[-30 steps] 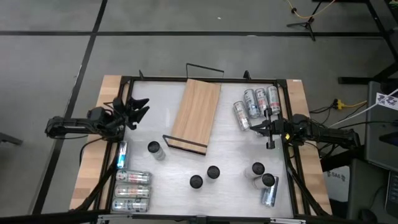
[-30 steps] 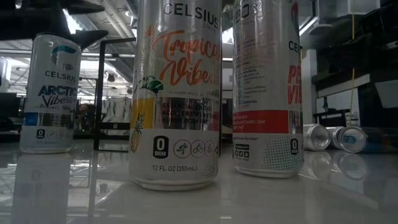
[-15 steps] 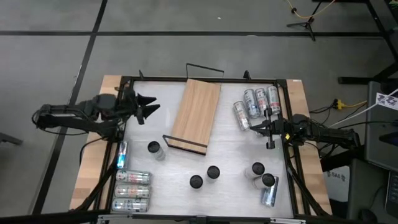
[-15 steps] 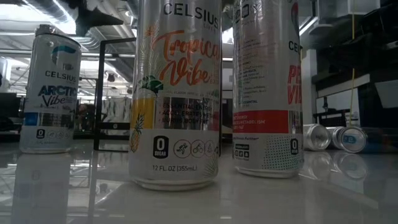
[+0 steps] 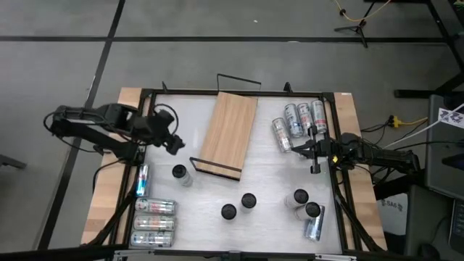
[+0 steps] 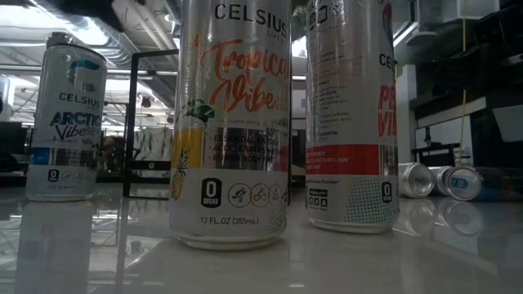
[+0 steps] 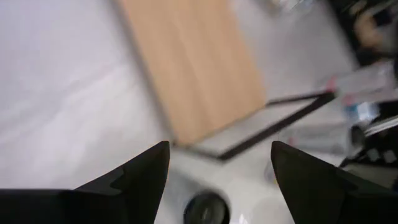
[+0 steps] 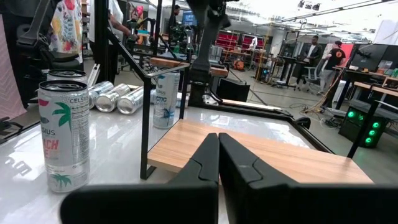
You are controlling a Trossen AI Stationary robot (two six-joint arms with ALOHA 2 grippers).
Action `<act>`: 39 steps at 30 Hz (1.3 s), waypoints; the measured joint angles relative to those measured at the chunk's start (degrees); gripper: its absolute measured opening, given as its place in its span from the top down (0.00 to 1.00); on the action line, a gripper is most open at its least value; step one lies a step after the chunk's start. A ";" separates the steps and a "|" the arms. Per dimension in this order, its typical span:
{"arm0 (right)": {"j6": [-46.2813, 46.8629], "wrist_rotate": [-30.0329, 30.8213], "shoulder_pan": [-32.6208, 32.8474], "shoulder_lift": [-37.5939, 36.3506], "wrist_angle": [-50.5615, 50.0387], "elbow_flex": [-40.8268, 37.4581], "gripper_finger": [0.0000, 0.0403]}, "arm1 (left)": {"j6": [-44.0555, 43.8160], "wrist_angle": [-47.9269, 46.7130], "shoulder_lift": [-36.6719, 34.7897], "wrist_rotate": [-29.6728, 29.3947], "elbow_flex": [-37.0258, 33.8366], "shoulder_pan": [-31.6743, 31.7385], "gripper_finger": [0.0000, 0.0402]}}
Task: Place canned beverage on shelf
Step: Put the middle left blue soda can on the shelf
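Approach step: left gripper (image 5: 174,144), jaws part open and empty, left of centre above upright can (image 5: 179,172); next descend and grasp it for the shelf (image 5: 230,133).

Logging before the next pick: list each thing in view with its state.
Shelf: flat on the table, bare.
Left gripper: open, empty, above the table beside the shelf.
Right gripper: shut, empty, waiting at the right edge.
Can nearest the left gripper: upright.
Cans at the left front: on their sides.

White counter (image 5: 203,196) carries the bare wood shelf (image 5: 230,133) lying angled mid-counter, five upright cans (image 5: 249,201) near its front, lying cans (image 5: 154,222) at both sides.
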 joint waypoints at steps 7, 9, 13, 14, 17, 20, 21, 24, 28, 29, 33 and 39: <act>0.00 0.00 0.00 0.00 -0.03 0.00 0.99 | -3.24 -4.05 6.94 6.38 2.04 -3.29 0.32; 0.00 -0.01 0.00 -0.01 -0.06 0.00 0.99 | -3.27 -4.05 8.45 7.82 2.04 -4.16 0.32; 0.00 -0.01 0.00 -0.02 -0.07 0.00 0.99 | -3.32 -4.09 10.99 9.15 2.04 -5.60 0.32; 0.00 -0.01 0.00 -0.02 -0.07 0.00 0.99 | -3.32 -4.12 11.44 9.16 2.04 -5.91 0.32; 0.00 -0.01 0.00 -0.01 -0.07 0.00 0.99 | -3.37 -4.24 12.68 9.15 2.04 -6.63 0.32; -0.02 -0.01 0.00 -0.02 -0.07 0.00 0.99 | -4.15 -4.32 13.62 8.95 2.04 -7.30 0.32; 0.00 -0.01 0.00 0.00 -0.07 0.00 0.99 | -4.30 -4.55 13.85 8.91 2.04 -7.54 0.32; 0.00 -0.01 0.00 -0.01 -0.08 0.00 0.99 | -4.49 -5.71 14.41 8.86 2.04 -8.33 0.32; 0.00 -0.01 0.00 0.00 -0.09 0.00 0.99 | -5.87 -7.13 15.03 8.64 2.04 -9.18 0.32; 0.00 -0.01 0.00 -0.01 -0.09 0.00 0.99 | -5.94 -7.35 15.21 8.56 2.04 -9.42 0.32; 0.00 -0.01 0.00 0.00 -0.09 0.00 0.99 | -5.94 -7.22 15.92 7.97 2.04 -10.16 0.32; 0.00 -0.01 0.00 -0.02 -0.09 0.00 0.99 | -5.75 -7.24 16.87 5.87 2.04 -11.12 0.32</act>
